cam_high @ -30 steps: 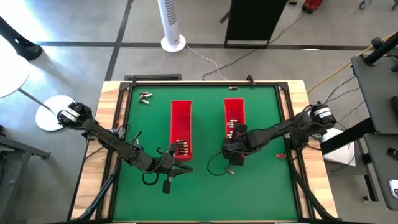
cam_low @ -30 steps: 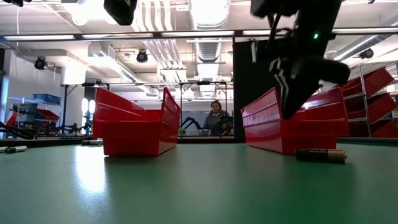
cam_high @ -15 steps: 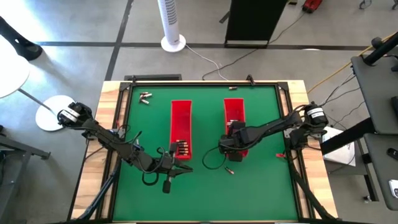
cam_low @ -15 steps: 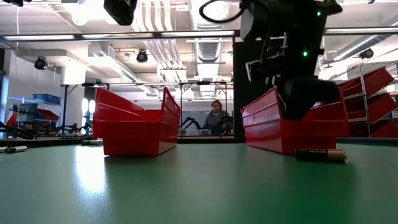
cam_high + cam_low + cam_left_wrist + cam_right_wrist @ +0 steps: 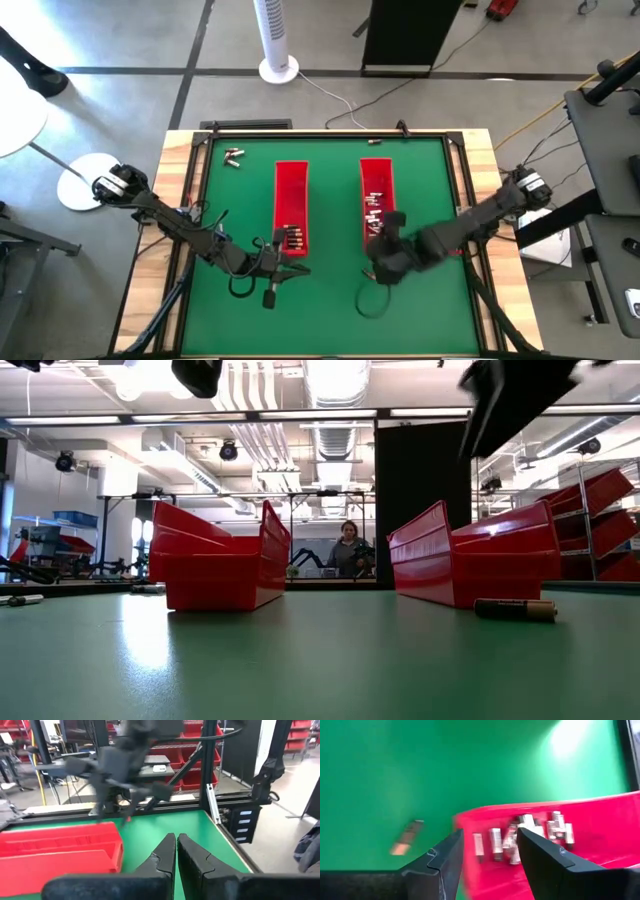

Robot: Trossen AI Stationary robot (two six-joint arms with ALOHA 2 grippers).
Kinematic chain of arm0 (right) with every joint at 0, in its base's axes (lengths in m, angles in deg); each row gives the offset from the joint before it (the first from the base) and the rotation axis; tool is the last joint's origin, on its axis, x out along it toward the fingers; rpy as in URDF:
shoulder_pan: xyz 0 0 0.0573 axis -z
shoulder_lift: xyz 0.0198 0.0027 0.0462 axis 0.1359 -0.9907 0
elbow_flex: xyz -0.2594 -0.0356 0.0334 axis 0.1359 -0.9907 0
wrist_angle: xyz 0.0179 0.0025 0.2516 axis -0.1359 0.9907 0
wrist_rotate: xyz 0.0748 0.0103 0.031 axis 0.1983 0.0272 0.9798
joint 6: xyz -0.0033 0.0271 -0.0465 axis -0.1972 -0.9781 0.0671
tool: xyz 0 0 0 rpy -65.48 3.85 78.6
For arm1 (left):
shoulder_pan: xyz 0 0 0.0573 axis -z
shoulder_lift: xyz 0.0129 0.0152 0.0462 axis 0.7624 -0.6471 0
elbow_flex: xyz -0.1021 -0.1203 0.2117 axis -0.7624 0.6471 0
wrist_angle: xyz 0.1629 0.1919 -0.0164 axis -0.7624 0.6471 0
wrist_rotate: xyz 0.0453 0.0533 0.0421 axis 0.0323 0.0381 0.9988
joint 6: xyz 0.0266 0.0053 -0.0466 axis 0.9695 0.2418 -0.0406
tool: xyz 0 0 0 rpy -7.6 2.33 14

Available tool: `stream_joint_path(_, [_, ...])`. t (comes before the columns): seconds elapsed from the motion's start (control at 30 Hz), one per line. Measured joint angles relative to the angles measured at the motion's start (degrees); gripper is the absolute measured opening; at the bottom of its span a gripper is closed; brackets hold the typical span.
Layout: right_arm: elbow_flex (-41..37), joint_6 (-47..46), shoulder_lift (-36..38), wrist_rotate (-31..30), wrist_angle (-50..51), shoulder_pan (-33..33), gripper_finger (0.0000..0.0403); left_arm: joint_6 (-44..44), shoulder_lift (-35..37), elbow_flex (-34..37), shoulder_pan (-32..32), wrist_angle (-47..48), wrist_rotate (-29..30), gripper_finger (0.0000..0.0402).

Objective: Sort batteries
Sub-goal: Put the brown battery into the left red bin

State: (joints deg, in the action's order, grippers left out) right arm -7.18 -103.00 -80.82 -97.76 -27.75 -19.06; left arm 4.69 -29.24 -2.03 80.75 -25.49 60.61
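While hovering by the near end of the right tray (image 5: 377, 205), with fingers apart and empty, the right gripper (image 5: 380, 266). Lying clustered in that tray, batteries (image 5: 376, 212); more sitting in the left tray (image 5: 291, 205), a few lying loose on the mat's far left (image 5: 233, 156), one (image 5: 515, 609) lying before the right tray. Resting near the left tray's near end, fingers pressed together, the left gripper (image 5: 288, 274).

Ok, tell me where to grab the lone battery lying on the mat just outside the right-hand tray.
Probably grip the battery across its middle, from straight above. It lies flat on the green mat, apart from the right tray, so its round sides are free; fingers should straddle its width, not its ends.
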Motion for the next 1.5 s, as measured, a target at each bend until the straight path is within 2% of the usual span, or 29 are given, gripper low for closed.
stream_joint_path(0.27, [-4.13, -20.35, -2.74, -6.91, -6.74, -15.17, 0.0173, 0.71, 0.01, 0.00, 0.00, -0.11, -0.02, 0.0000])
stream_joint_path(0.33, [-6.33, -25.36, -4.21, -11.81, -10.78, -18.10, 0.0181, 0.71, 0.02, 0.00, -0.02, -0.24, 0.00, 0.0000])
stream_joint_path(0.43, [-11.22, -31.64, -7.42, -22.97, -20.12, -21.29, 0.0194, 0.71, 0.02, 0.00, -0.02, -0.31, 0.00, 0.0000])
stream_joint_path(0.5, [-14.10, -33.23, -10.39, -26.02, -26.36, -21.95, 0.0202, 0.71, 0.02, 0.00, -0.07, -0.27, -0.01, 0.0000])
stream_joint_path(0.67, [-17.67, -40.70, -16.51, -26.87, -29.28, -20.56, 0.0214, 0.35, 0.02, 0.00, -0.07, -0.25, -0.02, 0.0000])
stream_joint_path(0.83, [-18.79, -50.48, -18.01, -30.77, -29.60, -20.37, 0.0215, -2.11, 0.02, 0.00, -0.07, 0.70, -0.02, 0.0000])
stream_joint_path(1.1, [-18.99, -47.01, -20.16, -30.57, -33.33, -19.51, 0.0201, -0.69, 0.02, 0.00, -0.07, 0.92, -0.02, 0.0000])
stream_joint_path(1.3, [-18.99, -44.72, -24.23, -26.43, -39.25, -16.83, 0.0181, -0.82, 0.02, 0.00, -0.07, 1.36, -0.02, 0.0000])
stream_joint_path(1.5, [-18.84, -44.43, -26.28, -24.39, -43.01, -16.24, 0.0127, -0.98, 0.02, 0.00, -0.07, 1.70, -0.02, 0.0000])
